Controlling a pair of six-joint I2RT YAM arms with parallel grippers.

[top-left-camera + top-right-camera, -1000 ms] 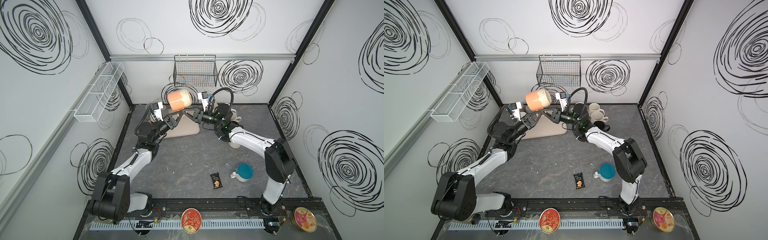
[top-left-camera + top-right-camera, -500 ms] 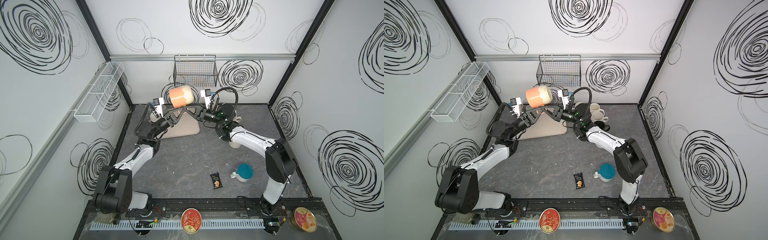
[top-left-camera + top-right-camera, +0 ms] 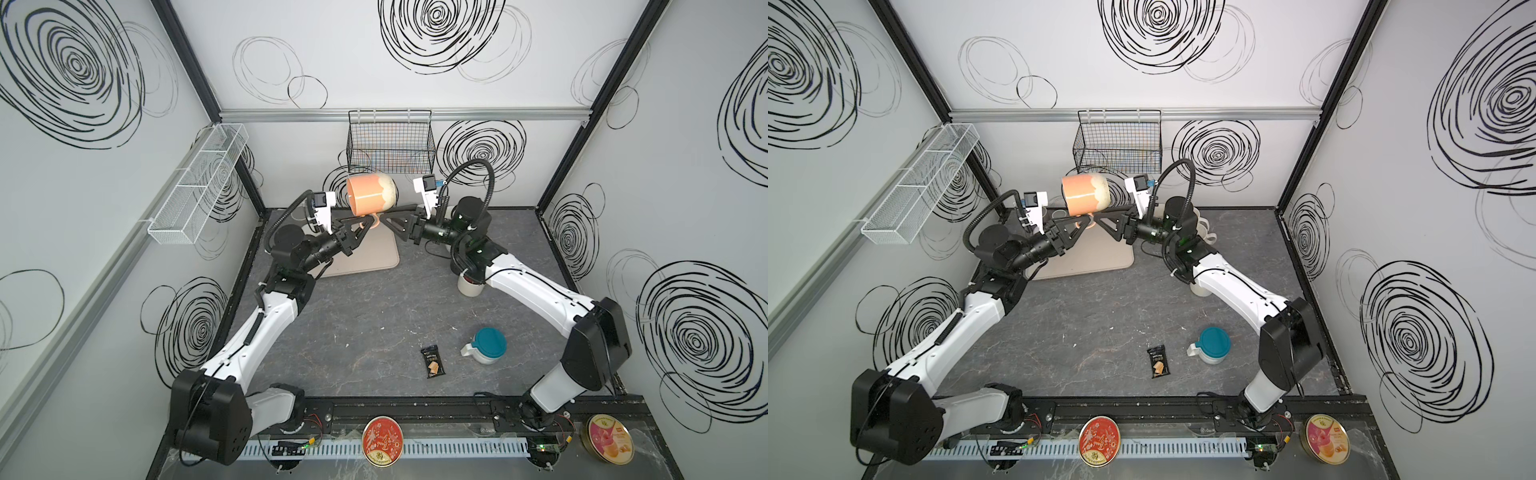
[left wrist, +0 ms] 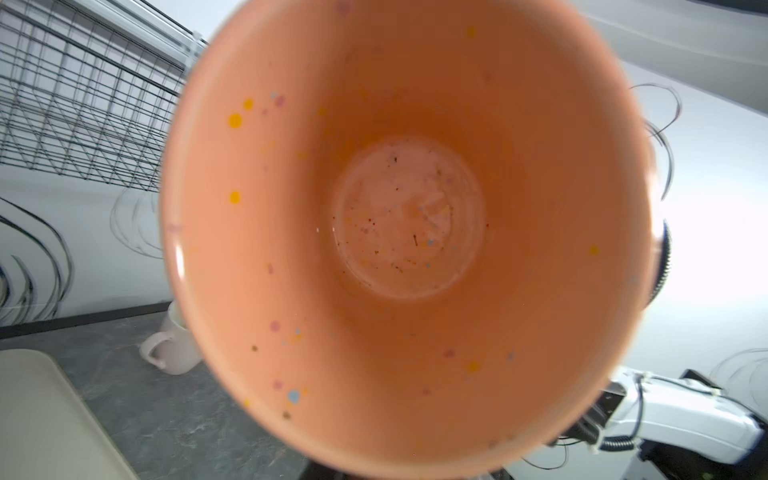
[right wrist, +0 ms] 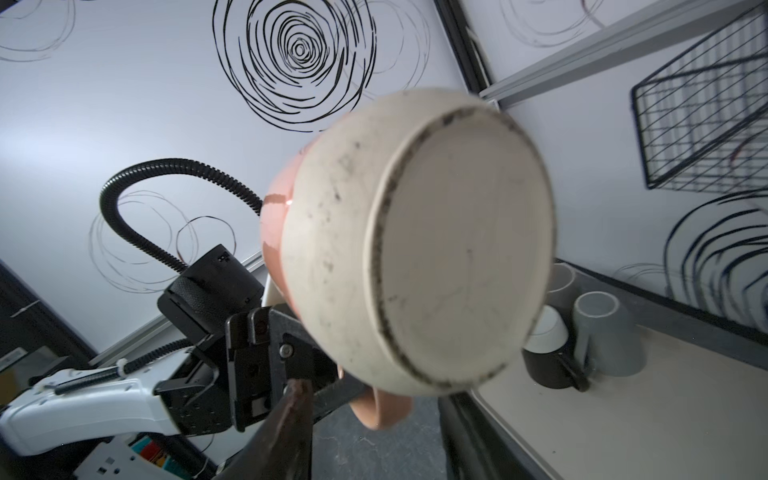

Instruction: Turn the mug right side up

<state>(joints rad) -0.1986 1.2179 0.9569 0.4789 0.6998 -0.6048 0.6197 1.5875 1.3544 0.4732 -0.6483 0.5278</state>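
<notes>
The peach-and-cream ceramic mug (image 3: 370,198) is held aloft on its side. Its handle (image 3: 373,224) is clamped by the left gripper (image 3: 364,228), and its mouth is turned toward that arm. The right gripper (image 3: 386,221) is just beside it, and its jaws are parted.

The left arm (image 3: 266,328) and right arm (image 3: 536,291) wore white shells between black joints, bulkiest nearest the base rail (image 3: 415,413). Farthest from it, ribbed black cables (image 3: 477,162) arched over the black-fingered left gripper (image 3: 366,225) and right gripper (image 3: 385,217).

high cameras and wrist cameras
both top views look down on the table (image 3: 374,316); wrist views face the mug (image 4: 407,216) close up.
</notes>
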